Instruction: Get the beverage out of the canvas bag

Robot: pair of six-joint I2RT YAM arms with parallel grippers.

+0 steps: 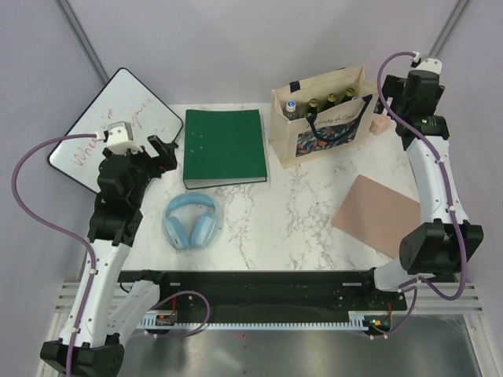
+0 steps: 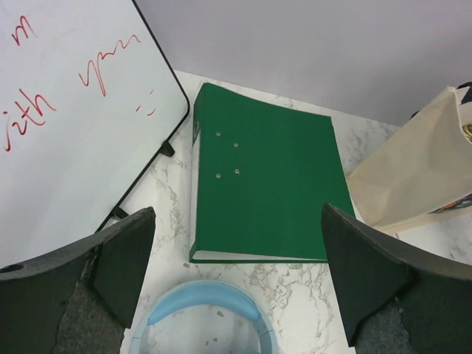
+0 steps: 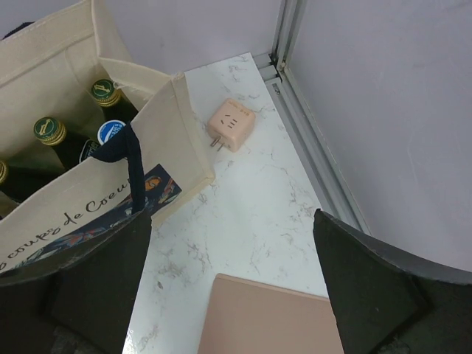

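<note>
You are looking at the boxy beige canvas bag (image 1: 318, 126) standing upright toward the far right of the marble desk (image 1: 299, 204). The right wrist view is showing more clearly than the top view a blue-capped bottle (image 3: 112, 131) beside green-gold caps (image 3: 49, 130) inside. The left claw (image 2: 236, 243) and right claw (image 3: 232, 228) are hanging wide open, gripping nothing.

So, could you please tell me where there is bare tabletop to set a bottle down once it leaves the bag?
The widest bare marble is in the middle, bordered by the canvas bag behind, blue headphones left and a pink board right. The back row is crowded: green binder beside the bag, peach plug adapter on its other side.
</note>
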